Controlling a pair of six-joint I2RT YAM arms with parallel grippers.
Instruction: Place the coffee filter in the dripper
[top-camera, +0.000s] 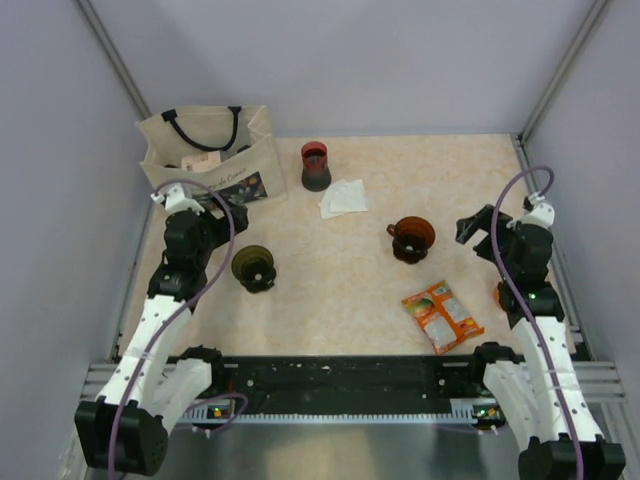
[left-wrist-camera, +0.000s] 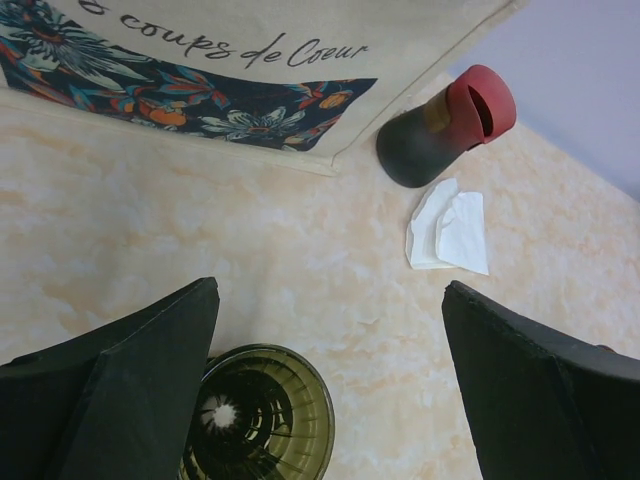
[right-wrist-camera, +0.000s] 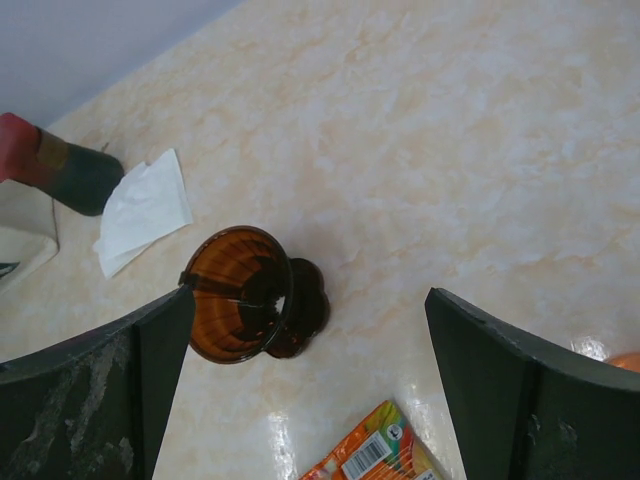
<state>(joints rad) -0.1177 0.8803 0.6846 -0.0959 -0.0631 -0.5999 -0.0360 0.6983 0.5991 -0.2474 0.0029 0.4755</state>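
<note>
The dark olive-green dripper (top-camera: 253, 267) stands upright on the table at the left; in the left wrist view it (left-wrist-camera: 262, 415) sits low, partly behind my left finger. The white paper coffee filter (top-camera: 343, 198) lies flat near the back middle, also in the left wrist view (left-wrist-camera: 448, 228) and the right wrist view (right-wrist-camera: 145, 210). My left gripper (top-camera: 226, 207) (left-wrist-camera: 330, 290) is open and empty, above the table just behind the dripper. My right gripper (top-camera: 478, 226) (right-wrist-camera: 310, 295) is open and empty at the right.
A brown dripper (top-camera: 411, 240) (right-wrist-camera: 250, 295) stands right of centre. A red-and-black cup (top-camera: 316, 165) (left-wrist-camera: 445, 125) lies behind the filter. A canvas tote bag (top-camera: 210, 150) (left-wrist-camera: 230, 70) stands back left. An orange snack packet (top-camera: 441, 315) (right-wrist-camera: 375, 450) lies front right.
</note>
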